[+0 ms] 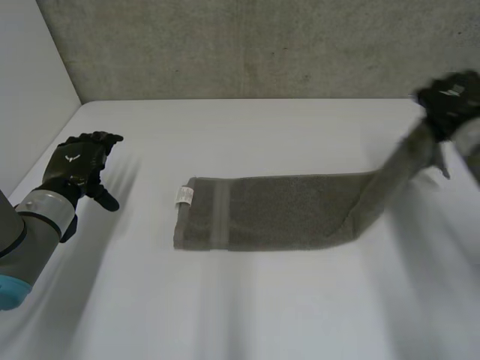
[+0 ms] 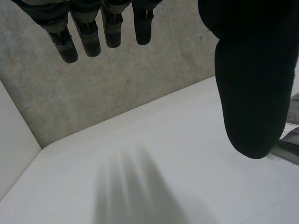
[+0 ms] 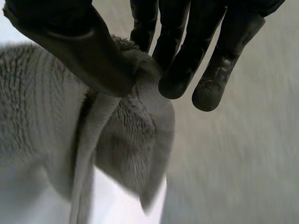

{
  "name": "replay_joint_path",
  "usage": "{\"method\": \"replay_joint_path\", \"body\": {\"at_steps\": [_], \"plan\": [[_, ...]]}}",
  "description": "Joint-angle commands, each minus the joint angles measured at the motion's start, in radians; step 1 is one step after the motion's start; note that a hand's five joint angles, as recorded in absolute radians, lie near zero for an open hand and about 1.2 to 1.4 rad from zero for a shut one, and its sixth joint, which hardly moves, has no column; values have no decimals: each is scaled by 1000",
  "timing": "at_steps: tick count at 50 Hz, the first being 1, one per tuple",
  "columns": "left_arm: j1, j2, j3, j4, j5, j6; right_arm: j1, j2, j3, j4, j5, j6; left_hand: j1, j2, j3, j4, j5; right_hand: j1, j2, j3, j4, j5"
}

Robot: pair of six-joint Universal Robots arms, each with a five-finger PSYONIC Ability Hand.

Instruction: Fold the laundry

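Nearest, item one: white table [image 1: 240, 315], with bare surface along its front edge. Left arm [image 1: 26, 225], a grey joint with a light-blue cap, enters at the near left corner. Left hand [image 1: 75, 166]: black, raised over the table's left side, fingers [image 2: 88, 39] straight and spread, thumb [image 2: 252, 93] held apart from them, holding nothing. It is well apart from the cloth, with bare table between it and the cloth's left end.

Item two: grey-brown towel [image 1: 277, 214], the task's thing, at the middle of the table as a long folded strip running left to right. Its left end lies flat on the table, with a woven band [image 1: 220, 214] across it and a small white label [image 1: 184, 196] at the far left corner. Its right end is lifted off the table and rises at a slant to the right hand.

Item three: right hand [image 1: 450, 101], black, at the far right above the table, clamped on the towel's raised end. In the right wrist view, the thumb presses a bunched fold of pile against the fingers. The cloth hangs down beneath the palm, and other fingers extend free beside the fold.

Farthest: rough grey concrete wall [image 1: 262, 45] along the table's back edge. Smooth white panel [image 1: 30, 75] meets it at the left corner.
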State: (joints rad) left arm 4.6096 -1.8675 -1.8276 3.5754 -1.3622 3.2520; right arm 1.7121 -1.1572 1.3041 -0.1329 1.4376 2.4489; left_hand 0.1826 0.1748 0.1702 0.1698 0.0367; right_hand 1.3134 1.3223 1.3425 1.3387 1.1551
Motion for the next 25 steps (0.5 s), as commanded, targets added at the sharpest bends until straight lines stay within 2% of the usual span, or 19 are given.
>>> {"method": "replay_joint_path", "body": {"at_steps": [1, 2, 3, 5, 8, 10, 18, 25], "plan": [[-5, 2, -2, 0, 0, 0, 360, 103, -143, 1, 15, -86, -4, 3, 8, 8, -33, 83, 74, 54, 58, 67], [-5, 2, -2, 0, 0, 0, 432, 140, -166, 1, 14, -108, -4, 3, 8, 8, -33, 83, 74, 54, 58, 67], [-5, 2, -2, 0, 0, 0, 432, 140, -166, 1, 14, -108, -4, 3, 8, 8, -33, 83, 74, 54, 58, 67], [-5, 2, -2, 0, 0, 0, 549, 227, -212, -1, 14, -146, -4, 3, 8, 8, -33, 83, 74, 54, 58, 67], [-5, 1, -2, 0, 0, 0, 598, 274, -236, -1, 14, -159, -4, 3, 8, 8, -33, 83, 74, 54, 58, 67], [-5, -1, -2, 0, 0, 0, 676, 364, -288, 1, 17, -162, -4, 3, 8, 8, -33, 83, 74, 54, 58, 67], [-11, -6, -4, 2, 0, 0, 788, 517, -322, 4, 20, -159, -4, 3, 8, 8, -33, 83, 74, 54, 58, 67], [-12, -6, -12, 19, 0, 2, 804, 495, -307, 6, 15, -143, -4, 3, 8, 8, -33, 83, 74, 54, 58, 67]]}}
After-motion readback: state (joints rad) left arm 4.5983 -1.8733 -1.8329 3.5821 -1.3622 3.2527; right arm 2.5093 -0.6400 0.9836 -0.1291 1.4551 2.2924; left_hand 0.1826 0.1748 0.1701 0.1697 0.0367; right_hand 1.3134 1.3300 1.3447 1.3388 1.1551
